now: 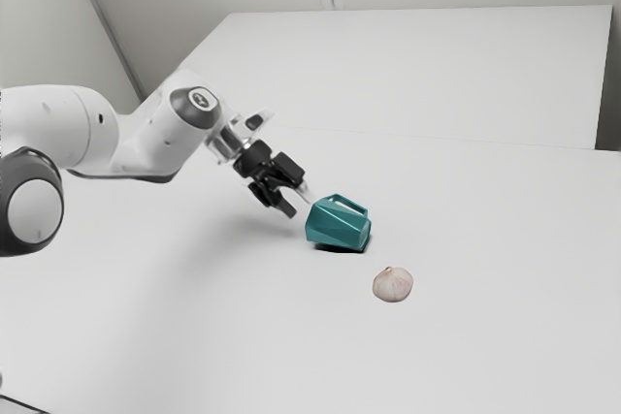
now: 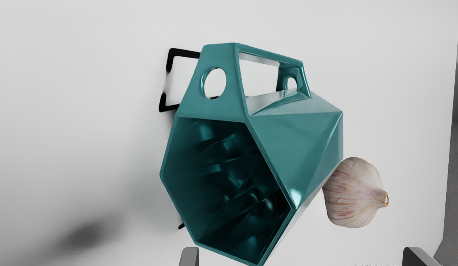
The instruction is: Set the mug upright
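The teal mug (image 1: 338,224) is lying on its side on the table (image 1: 505,230), near the middle of the frame in the exterior view. Its open mouth (image 2: 225,181) is facing the end effector (image 1: 299,203), and its handle (image 2: 271,53) is sitting on the upper side of the body. Since the mug is not standing, the step in hand is probably lining up for a grasp.

The end effector is hovering just beside the mouth, up and to the left of the mug in the exterior view. Its fingers are standing wide apart in the wrist view and are clamping nothing. The arm (image 1: 160,138) is extending from the left edge of that exterior frame, its wrist bending so that the hand is slanting down toward the lower right.

The next move is likely calling for bringing the fingers around the rim or a wall, closing them, then lifting and tipping the mug until the mouth is pointing up and the base is resting flat. The garlic bulb (image 1: 393,285) is lying near the mug, to its lower right in the exterior view, so a wide swing could be risking a bump.
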